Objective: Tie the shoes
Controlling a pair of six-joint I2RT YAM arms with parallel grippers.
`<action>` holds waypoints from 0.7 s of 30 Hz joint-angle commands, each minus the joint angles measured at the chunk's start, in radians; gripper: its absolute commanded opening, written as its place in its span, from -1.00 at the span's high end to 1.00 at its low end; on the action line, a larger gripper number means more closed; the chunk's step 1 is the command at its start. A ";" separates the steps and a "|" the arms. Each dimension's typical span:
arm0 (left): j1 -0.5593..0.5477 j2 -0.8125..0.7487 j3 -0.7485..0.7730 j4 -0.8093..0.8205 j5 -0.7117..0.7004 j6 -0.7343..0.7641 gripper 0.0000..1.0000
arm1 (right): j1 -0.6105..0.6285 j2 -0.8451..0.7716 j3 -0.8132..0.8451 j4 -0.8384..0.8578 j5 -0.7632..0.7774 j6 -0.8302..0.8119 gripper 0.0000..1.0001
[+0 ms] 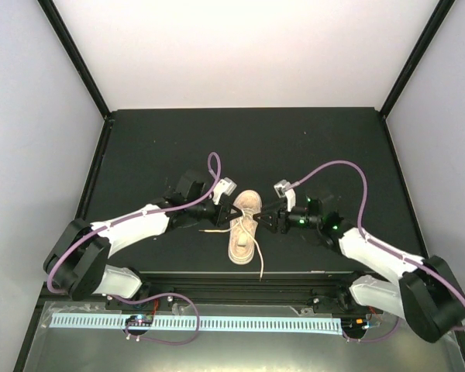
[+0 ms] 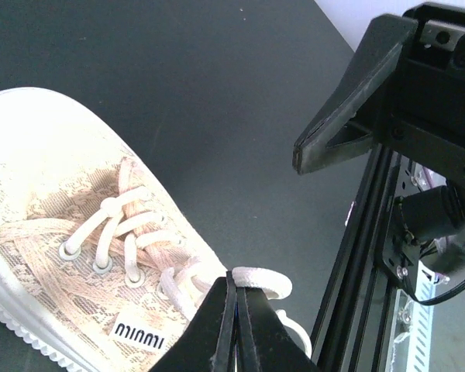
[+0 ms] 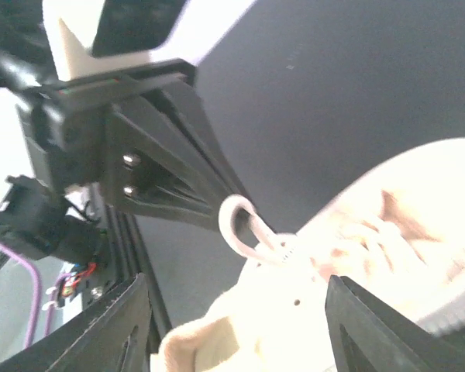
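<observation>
The beige lace-patterned sneaker (image 1: 242,236) lies on the black table between the two arms, toe pointing away. In the left wrist view its tongue and off-white laces (image 2: 120,225) fill the lower left. My left gripper (image 1: 234,211) is shut (image 2: 235,280) on a small loop of lace (image 2: 267,280) at the top eyelets. My right gripper (image 1: 261,220) is open wide (image 3: 236,279) and faces that lace loop. The same lace loop (image 3: 236,225) and the left gripper's fingers (image 3: 170,178) show just beyond it.
One loose lace end (image 1: 260,262) trails toward the near edge and another (image 1: 210,230) lies left of the shoe. A black metal rail (image 1: 217,277) runs along the table's near edge and shows in the left wrist view (image 2: 356,256). Dark mat (image 1: 240,147) stretches behind the shoe.
</observation>
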 commanded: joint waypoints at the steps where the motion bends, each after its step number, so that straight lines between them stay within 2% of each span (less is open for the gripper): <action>1: 0.009 -0.026 -0.004 0.022 0.037 0.011 0.97 | 0.017 -0.112 -0.073 -0.146 0.207 0.026 -0.22; 4: 0.009 -0.029 -0.010 0.025 0.043 0.010 0.97 | 0.052 -0.152 -0.142 -0.110 0.223 0.098 -0.10; 6: 0.008 -0.029 -0.013 0.027 0.045 0.007 0.97 | 0.094 -0.150 -0.189 -0.061 0.229 0.137 -0.08; 15: 0.009 -0.039 -0.023 0.030 0.053 0.002 0.97 | 0.187 0.022 -0.249 0.161 0.216 0.239 0.04; 21: 0.009 -0.045 -0.019 0.018 0.052 0.009 0.97 | 0.214 0.099 -0.264 0.269 0.179 0.270 0.27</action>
